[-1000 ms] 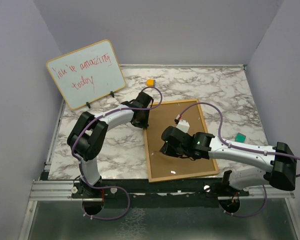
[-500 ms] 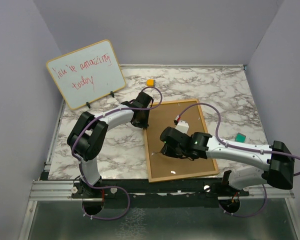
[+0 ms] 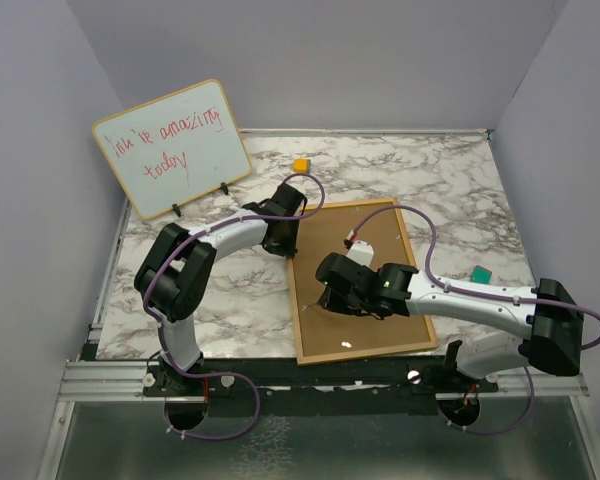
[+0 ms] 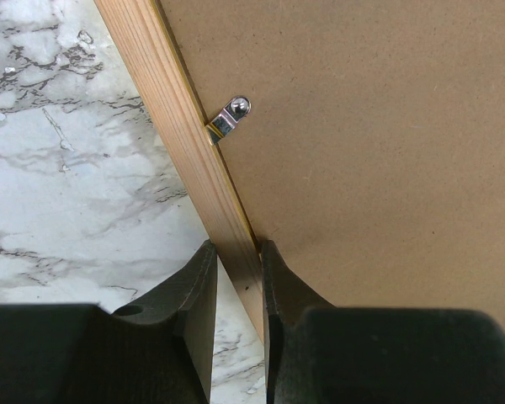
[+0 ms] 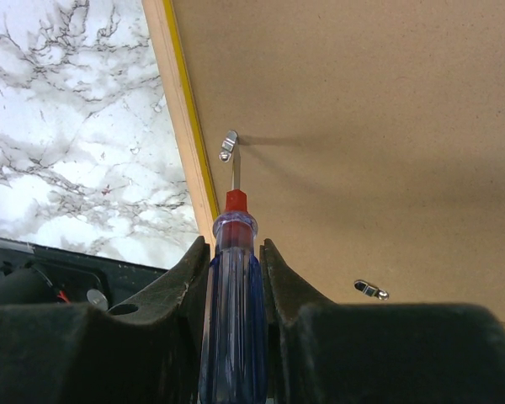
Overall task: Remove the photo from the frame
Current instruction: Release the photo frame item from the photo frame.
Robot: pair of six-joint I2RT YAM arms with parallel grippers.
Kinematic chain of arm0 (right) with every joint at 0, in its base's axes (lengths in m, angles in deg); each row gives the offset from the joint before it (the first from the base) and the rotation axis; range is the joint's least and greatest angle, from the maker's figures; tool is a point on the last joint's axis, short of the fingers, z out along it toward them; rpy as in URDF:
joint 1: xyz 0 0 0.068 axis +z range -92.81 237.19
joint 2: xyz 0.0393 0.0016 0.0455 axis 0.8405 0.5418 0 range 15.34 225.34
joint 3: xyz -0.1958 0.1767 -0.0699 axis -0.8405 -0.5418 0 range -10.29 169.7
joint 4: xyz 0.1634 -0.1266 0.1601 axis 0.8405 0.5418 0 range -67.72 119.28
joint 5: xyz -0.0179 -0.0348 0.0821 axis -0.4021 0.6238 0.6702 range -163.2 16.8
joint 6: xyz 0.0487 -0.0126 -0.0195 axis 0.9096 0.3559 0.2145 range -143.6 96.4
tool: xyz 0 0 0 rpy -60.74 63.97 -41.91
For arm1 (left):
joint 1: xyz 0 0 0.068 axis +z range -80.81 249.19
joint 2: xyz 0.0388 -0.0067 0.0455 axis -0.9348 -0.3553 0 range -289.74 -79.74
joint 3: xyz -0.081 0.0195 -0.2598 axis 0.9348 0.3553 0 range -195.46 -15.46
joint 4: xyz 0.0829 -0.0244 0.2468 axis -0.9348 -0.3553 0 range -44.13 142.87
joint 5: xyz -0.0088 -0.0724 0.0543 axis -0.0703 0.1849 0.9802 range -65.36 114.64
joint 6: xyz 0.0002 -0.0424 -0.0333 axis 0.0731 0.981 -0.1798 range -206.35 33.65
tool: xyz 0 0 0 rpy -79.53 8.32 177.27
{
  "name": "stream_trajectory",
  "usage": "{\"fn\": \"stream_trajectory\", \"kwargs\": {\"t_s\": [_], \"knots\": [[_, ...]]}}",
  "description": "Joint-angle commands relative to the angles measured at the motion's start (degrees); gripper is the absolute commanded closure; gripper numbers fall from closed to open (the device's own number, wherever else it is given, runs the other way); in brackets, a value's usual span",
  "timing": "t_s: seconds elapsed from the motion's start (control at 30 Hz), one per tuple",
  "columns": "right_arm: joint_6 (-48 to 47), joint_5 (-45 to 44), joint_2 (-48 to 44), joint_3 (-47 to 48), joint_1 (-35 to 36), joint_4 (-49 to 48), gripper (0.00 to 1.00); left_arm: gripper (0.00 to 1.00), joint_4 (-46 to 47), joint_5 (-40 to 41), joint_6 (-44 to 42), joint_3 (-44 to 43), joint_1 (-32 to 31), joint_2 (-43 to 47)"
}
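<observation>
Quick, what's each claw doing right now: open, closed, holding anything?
Left claw: closed on the frame edge.
Right claw: closed on a screwdriver, its tip at a clip.

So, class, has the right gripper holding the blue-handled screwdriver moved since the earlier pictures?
Yes: the right gripper has edged left, nearer the left rail of the yellow-trimmed frame.

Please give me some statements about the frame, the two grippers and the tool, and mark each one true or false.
1. The frame lies with its brown back up. True.
2. The right gripper holds a hammer. False: it holds a blue-handled screwdriver.
3. The screwdriver's tip is at a metal clip. True.
4. The left gripper hangs open, holding nothing. False: it is shut on the frame's wooden edge.
</observation>
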State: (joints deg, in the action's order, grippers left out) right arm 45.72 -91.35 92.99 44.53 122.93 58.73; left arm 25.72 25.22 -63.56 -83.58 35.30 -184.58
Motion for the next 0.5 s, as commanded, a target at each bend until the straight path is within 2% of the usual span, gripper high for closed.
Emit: {"fn": "stream_trajectory", "kwargs": {"t_s": [0.0, 0.37, 0.47], "knots": [[-1.1, 0.3, 0.7, 0.2, 0.2, -1.2, 1.00, 1.00, -4.6, 3.8, -4.0, 1.3, -0.3, -2.3], [-1.6, 0.2, 0.4, 1.2, 0.2, 0.1, 0.99, 1.00, -4.6, 4.2, -4.2, 1.4, -0.6, -1.6], [-1.3, -0.6, 0.4, 2.0, 0.2, 1.6, 0.99, 1.00, -4.2, 6.9, -4.3, 1.7, -1.4, -0.4]]}}
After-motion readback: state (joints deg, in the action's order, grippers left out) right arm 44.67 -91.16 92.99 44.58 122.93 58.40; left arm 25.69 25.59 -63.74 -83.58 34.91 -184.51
